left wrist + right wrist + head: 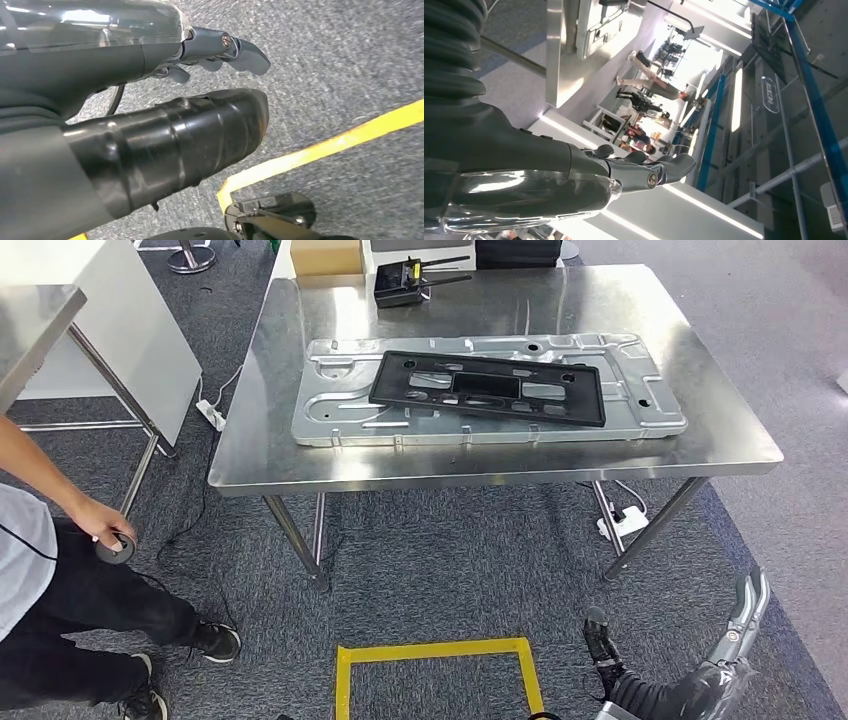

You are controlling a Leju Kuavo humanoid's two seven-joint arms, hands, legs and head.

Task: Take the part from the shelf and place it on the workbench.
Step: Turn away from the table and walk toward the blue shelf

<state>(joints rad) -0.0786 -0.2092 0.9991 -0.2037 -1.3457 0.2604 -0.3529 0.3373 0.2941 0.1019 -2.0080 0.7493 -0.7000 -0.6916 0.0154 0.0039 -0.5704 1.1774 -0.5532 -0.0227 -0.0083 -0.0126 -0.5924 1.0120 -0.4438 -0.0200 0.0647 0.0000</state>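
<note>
The black part (488, 386) lies flat on a big silver metal sheet (340, 420) in the middle of the shiny workbench (480, 470). The left hand (220, 52) hangs over the grey floor, fingers loosely apart, holding nothing. The right hand (644, 167) looks the same, empty I think. A person (60, 570) stands at lower left.
</note>
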